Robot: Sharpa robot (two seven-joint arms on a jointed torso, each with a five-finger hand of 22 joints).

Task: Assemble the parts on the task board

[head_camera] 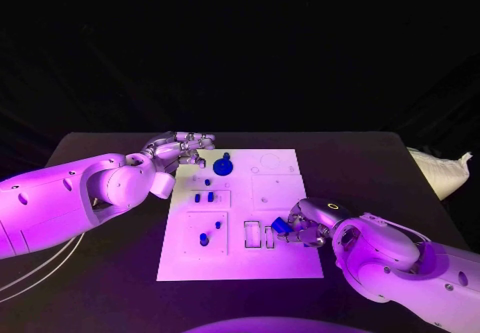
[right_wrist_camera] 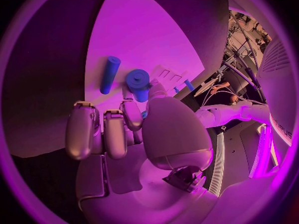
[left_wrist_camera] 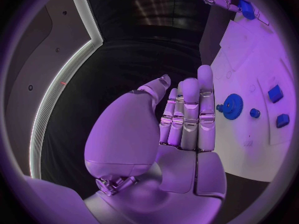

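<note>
We saw the white task board (head_camera: 285, 267) lying in the middle of the black table (head_camera: 120, 277). Our right hand (head_camera: 305, 225) was held well above the board's near right side, and it pinched a small blue part (head_camera: 281, 225) between thumb and finger, just beside the little slots (head_camera: 260, 234). In the right wrist view, a blue rod (right_wrist_camera: 109, 74) lay loose on the board, a little way from the held piece. Our left hand (head_camera: 178, 149) was at the far left edge of the board, near the blue gear (head_camera: 222, 166). Its fingers (left_wrist_camera: 190, 114) were straight and close together, and it held nothing.

We think the step was to put the held part into its place. To do that well, we should line it up right over the slot, keep it straight, go down slowly, and not let go until it sat flat. Our left hand should stay off the board so nothing got bumped.
</note>
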